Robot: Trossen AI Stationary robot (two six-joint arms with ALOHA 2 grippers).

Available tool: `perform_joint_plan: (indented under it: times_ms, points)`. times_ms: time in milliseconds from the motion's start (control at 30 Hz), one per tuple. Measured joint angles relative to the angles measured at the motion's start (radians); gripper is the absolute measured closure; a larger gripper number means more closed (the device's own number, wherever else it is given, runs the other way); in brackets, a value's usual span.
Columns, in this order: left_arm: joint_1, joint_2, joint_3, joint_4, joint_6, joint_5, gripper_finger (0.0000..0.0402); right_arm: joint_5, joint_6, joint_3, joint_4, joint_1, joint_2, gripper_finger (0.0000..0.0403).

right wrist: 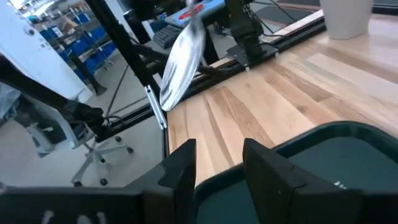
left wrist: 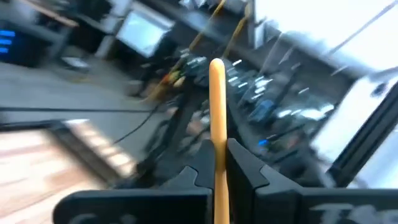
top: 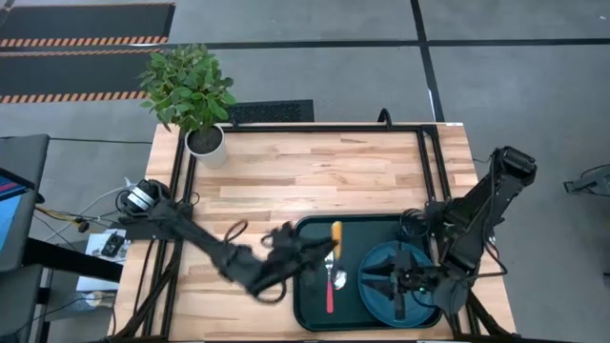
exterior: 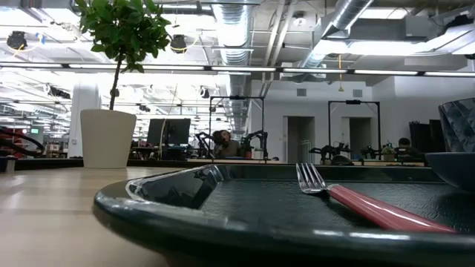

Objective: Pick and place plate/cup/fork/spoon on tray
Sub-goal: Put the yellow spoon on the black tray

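Your left gripper point(top: 326, 255) clamps spoon point(top: 335, 250) by orange-yellow handle, held over tray point(top: 315, 310) near its left half; left wrist view shows handle point(left wrist: 217, 124) pinched tight between fingers point(left wrist: 245, 168). Fork point(top: 330, 289) lies flat in tray, red handle toward front rim, just below spoon. Plate point(top: 376, 276) sits in tray's right half. Your right gripper point(top: 398, 283) hovers over plate, fingers point(right wrist: 264, 165) apart, nothing between. Potted plant point(top: 195, 95) stands well behind tray, at table's back left.

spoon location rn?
High view: the orange-handled metal spoon is clamped in the left gripper over the dark green plastic tray's left half, above the red-handled fork, left of the teal plate.
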Motion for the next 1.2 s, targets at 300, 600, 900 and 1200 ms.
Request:
perform_joint_plan:
  times_ms: [300,600,900,1200]
  points:
    - [0.035,-0.001,-0.133,0.470,0.308,0.062,0.0401,-0.017,-0.147,0.000,0.136,-0.030,-0.017,0.0204]
    - [0.041,0.000,-0.161,0.626,0.411,0.167,0.0401,-0.048,-0.303,0.000,0.301,-0.125,-0.037,0.0191]
    - [0.042,0.000,-0.161,0.656,0.438,0.168,0.0401,-0.159,-0.330,0.000,0.352,-0.206,-0.037,0.0192]
    - [0.042,0.000,-0.161,0.655,0.438,0.172,0.0401,-0.176,-0.331,0.000,0.353,-0.228,-0.037,0.0209]
